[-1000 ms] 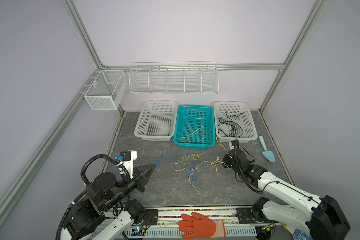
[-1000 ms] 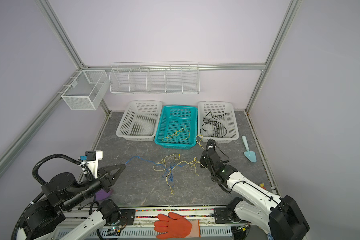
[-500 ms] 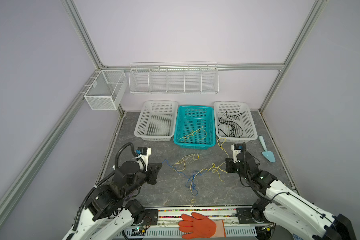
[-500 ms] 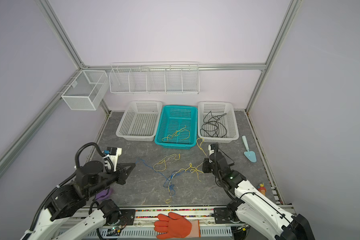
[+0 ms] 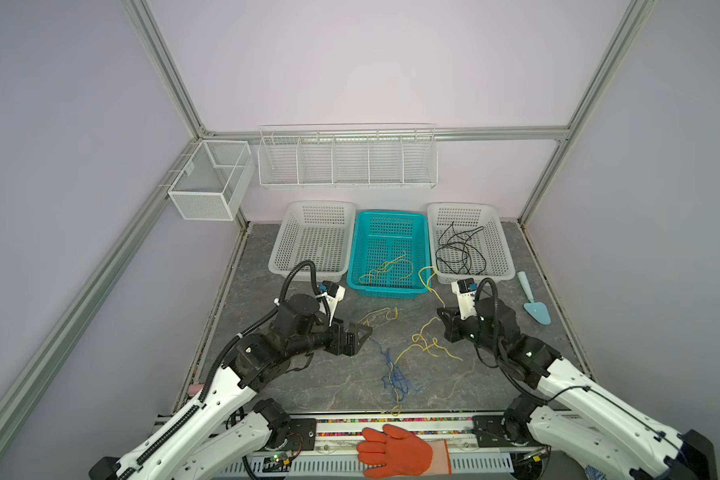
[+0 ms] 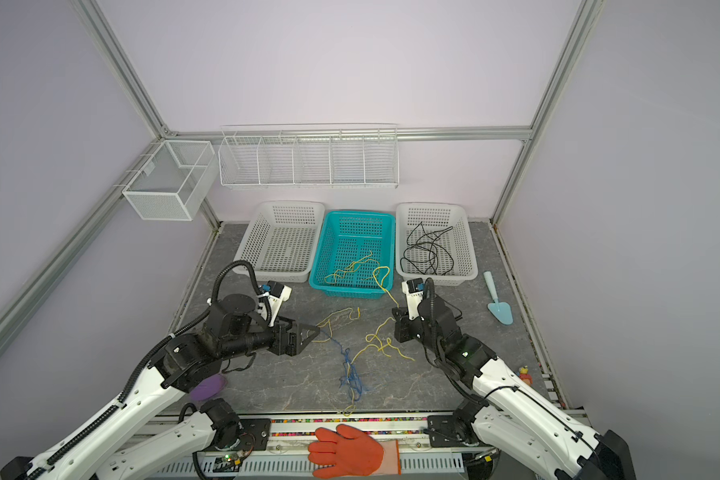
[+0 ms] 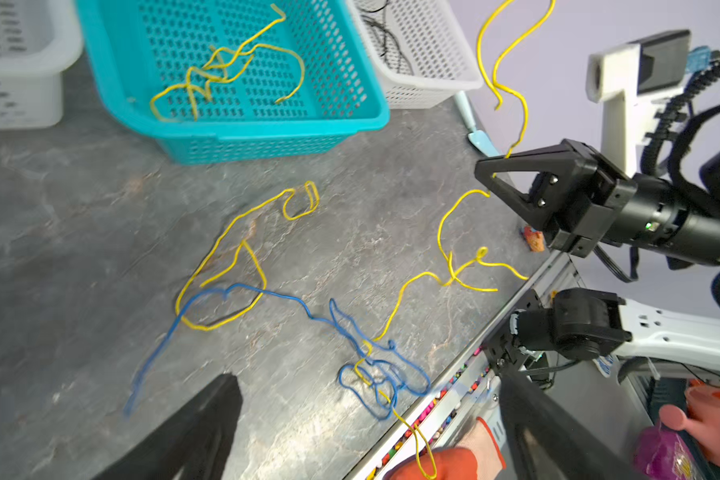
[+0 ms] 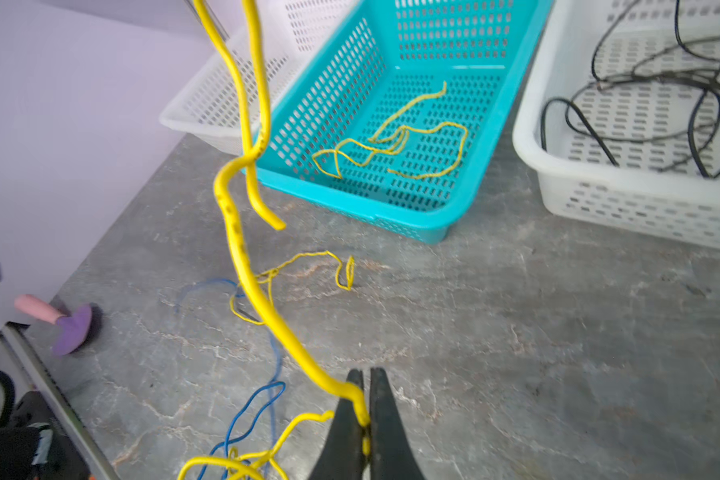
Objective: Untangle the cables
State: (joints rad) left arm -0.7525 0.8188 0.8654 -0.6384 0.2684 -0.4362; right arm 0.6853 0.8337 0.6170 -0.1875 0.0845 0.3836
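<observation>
Change: left gripper (image 5: 356, 337) having just let go, now gaping wide and gripping nothing; having dropped and swung in toward the front of the teal basket (image 5: 385, 291).
Right gripper (image 8: 365, 376): staying clenched on the yellow cable (image 8: 242, 249), holding it up off the table (image 5: 300, 386) just off the teal basket's near right corner.
Blue cable (image 7: 267, 293): lying slack in front of the teal basket, no longer being pulled taut; bunching at its far end into a knot with yellow strands, well forward of the basket.
Meaning, judging: pull-apart pausing; blue and yellow still crossing at that knot, so probably needing a fresh grasp on the blue.
Sorted so far: yellow piece (image 8: 410, 109) resting inside the teal basket; black cables (image 5: 458, 253) sitting in the white basket (image 5: 468, 206) right of it; loose yellow loop (image 7: 225, 320) lying just in front.
Edges: yellow tail (image 7: 417, 440) reaching the table's front edge (image 5: 350, 420), short of the orange glove (image 5: 395, 451), opposite the teal basket; risking a snag under any pull.
Open room: bare tabletop showing left-front of the teal basket; blue scoop (image 5: 537, 311) lying well to the right, clear of the work.
</observation>
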